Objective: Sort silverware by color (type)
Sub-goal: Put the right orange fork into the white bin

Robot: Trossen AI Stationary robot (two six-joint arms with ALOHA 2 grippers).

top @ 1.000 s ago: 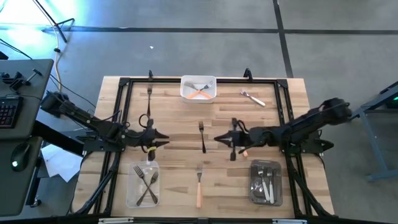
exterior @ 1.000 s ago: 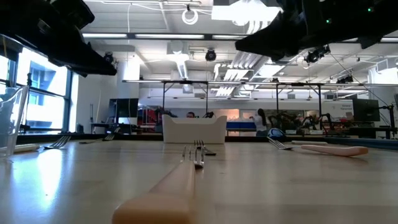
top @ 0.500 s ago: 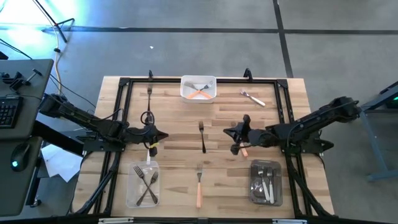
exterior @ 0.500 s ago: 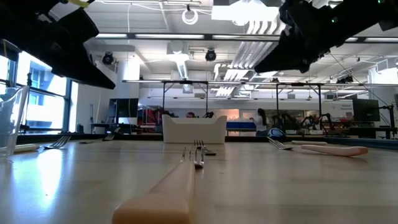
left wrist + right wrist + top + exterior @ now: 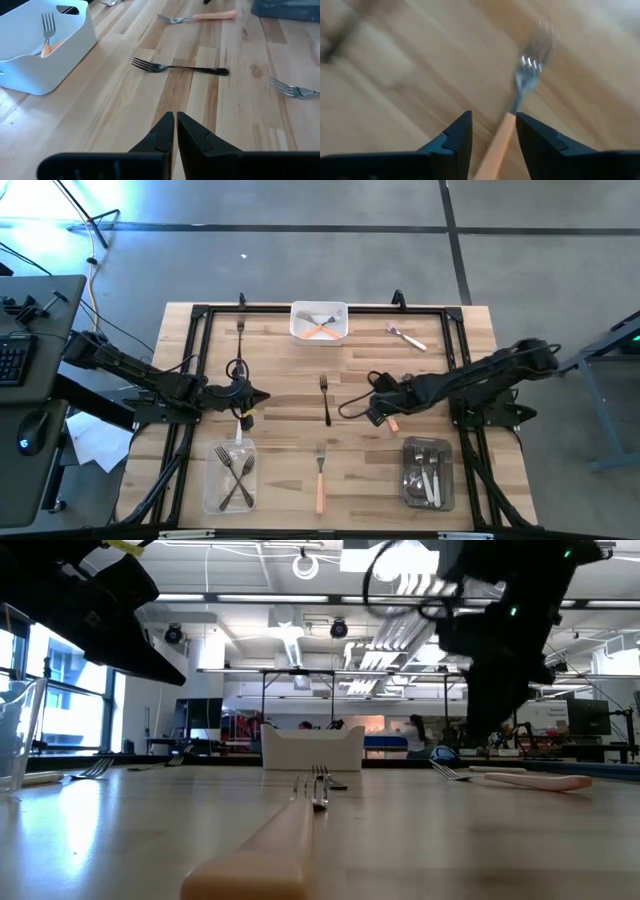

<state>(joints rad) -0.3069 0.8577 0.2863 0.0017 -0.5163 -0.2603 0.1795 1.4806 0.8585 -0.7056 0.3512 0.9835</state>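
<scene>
A: Starting with the worktop — what sits on it?

B: A white tray at the far edge with two orange-handled forks inside, a clear tray near the left front holding dark forks, and a grey tray at the right front with pale-handled ones.

A: And loose forks?

B: A dark fork lies mid-worktop, an orange-handled one near the front edge, a cream one at the far right.

A: The tools?

B: The left tool has its fingers pressed together, gripping nothing, left of the dark fork. The right tool stands parted — an orange fork lies between its fingers, on the wood.
</scene>
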